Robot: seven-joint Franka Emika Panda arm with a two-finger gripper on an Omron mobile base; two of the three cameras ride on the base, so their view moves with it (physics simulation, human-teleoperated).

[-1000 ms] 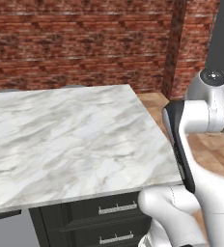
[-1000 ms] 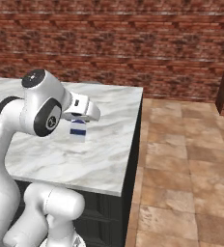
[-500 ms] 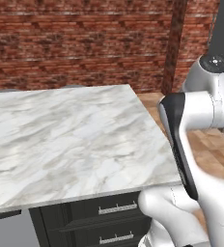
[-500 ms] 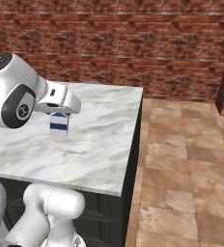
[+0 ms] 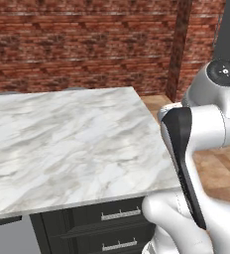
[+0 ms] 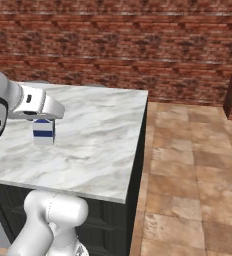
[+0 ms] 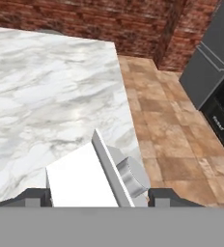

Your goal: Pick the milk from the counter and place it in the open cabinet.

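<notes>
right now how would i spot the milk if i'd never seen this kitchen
Start at the white-and-grey marble counter before the red brick wall. The milk hangs just above it in the claw: a small white carton with a blue band and grey cap.

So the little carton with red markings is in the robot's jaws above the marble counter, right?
Not quite: the markings on the milk carton are blue, not red, as the right base view shows. The rest holds: it sits in the robot's jaws above the marble counter.
</notes>
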